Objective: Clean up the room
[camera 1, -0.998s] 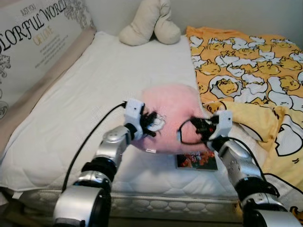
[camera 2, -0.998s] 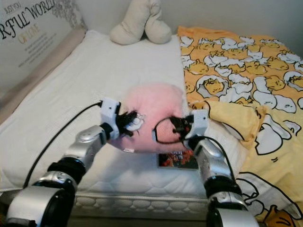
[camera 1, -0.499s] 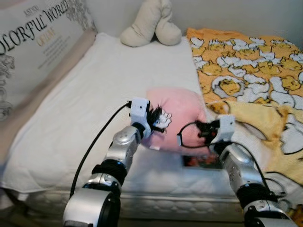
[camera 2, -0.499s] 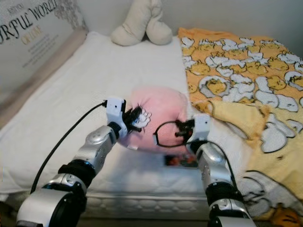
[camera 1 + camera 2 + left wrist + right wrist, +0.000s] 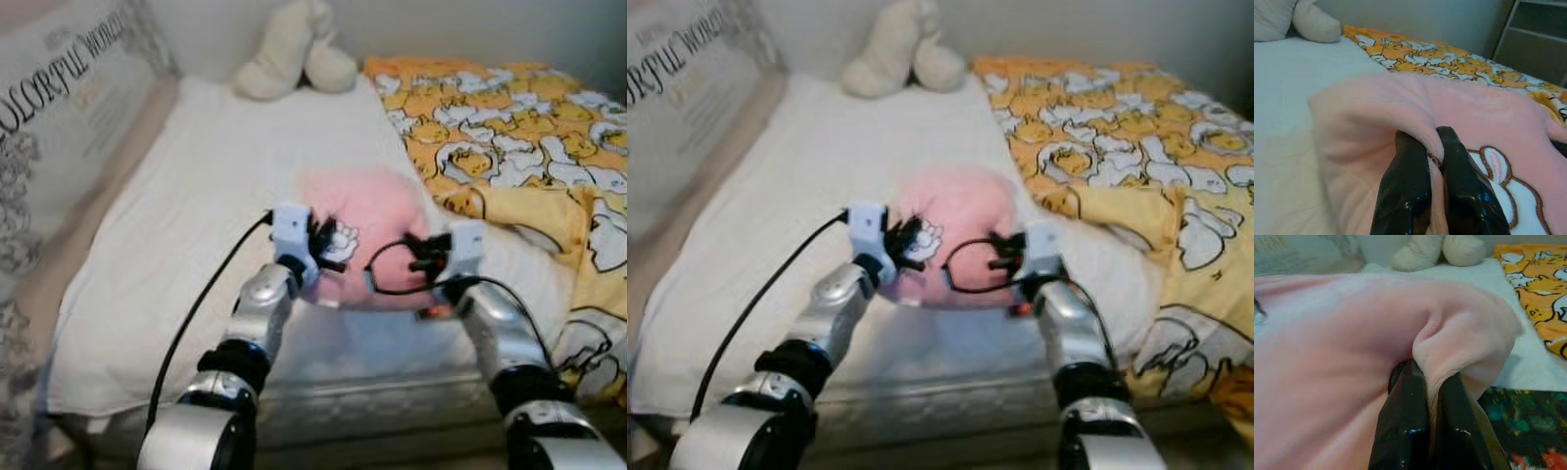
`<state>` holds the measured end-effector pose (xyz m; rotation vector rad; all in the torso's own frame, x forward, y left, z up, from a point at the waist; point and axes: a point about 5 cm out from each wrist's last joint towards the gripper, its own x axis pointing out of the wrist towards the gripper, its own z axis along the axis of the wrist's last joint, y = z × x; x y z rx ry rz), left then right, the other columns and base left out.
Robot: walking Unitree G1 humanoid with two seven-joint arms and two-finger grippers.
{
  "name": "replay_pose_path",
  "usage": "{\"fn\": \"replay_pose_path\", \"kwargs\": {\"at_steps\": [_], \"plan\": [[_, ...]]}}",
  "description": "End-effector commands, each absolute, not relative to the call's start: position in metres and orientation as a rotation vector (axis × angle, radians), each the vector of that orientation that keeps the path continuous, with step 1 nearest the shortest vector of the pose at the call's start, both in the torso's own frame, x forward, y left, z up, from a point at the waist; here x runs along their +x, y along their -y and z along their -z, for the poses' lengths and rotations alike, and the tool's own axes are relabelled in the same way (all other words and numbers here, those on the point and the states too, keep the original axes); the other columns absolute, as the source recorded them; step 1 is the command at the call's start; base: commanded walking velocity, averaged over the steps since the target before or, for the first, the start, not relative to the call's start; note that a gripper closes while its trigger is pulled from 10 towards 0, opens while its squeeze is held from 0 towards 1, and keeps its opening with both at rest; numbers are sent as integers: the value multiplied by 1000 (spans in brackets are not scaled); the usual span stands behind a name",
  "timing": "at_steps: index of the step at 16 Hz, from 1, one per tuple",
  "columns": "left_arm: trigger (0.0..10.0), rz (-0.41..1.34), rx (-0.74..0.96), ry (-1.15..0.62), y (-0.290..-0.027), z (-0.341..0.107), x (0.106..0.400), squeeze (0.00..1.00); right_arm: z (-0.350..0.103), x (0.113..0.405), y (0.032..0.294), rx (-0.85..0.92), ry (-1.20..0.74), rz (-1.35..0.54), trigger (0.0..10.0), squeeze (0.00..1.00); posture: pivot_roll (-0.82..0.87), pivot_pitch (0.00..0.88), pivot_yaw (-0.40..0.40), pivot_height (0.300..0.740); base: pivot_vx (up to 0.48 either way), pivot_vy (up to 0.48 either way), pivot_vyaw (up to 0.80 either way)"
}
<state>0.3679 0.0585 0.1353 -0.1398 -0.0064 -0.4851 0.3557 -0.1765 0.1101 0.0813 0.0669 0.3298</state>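
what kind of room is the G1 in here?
Most likely a bedroom. There's a bed with a white quilted mattress, an orange cartoon-print duvet and a cream plush toy at its far end. Both grippers pinch a pink plush cushion.

Place: a bedroom in a home.
Bed: a mattress [image 5: 294, 411] with quilted side, covered by a white quilted pad [image 5: 176, 225], takes up most of the head views.
Bedding: an orange and yellow duvet [image 5: 509, 108] printed with cartoon figures lies across the robot's right half of the bed, one corner folded back.
Soft toys: a cream plush toy [image 5: 294, 49] sits at the far end of the bed against the wall; a pink plush cushion [image 5: 367, 220] with a rabbit design is held by both grippers over the bed.
Wall side: a large printed panel [image 5: 69, 108] with decorative lettering stands along the bed's left edge.
Furniture: dark shelving [image 5: 1540, 44] stands beyond the bed in the left wrist view.
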Motion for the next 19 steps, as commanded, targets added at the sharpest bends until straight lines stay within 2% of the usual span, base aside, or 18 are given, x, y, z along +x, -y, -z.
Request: {"fn": "replay_pose_path", "kwargs": {"at_steps": [1,7,12,19], "plan": [[10000,455,-120,55,-69,-144,371,0,-121,361,156,79,-22,-404,10000,0,119,0,11,740,0,480,0],[10000,442,-82,103,-67,-150,369,0,-124,364,147,64,-25,-463,10000,0,134,0,-2,740,0,451,0],[10000,350,-41,67,-90,-154,381,0,-114,357,158,113,-28,-389,10000,0,136,0,-7,740,0,0,184],[10000,457,-46,78,-66,-146,369,0,-116,356,161,62,-18,-398,10000,0,127,0,-2,740,0,0,57]]}}
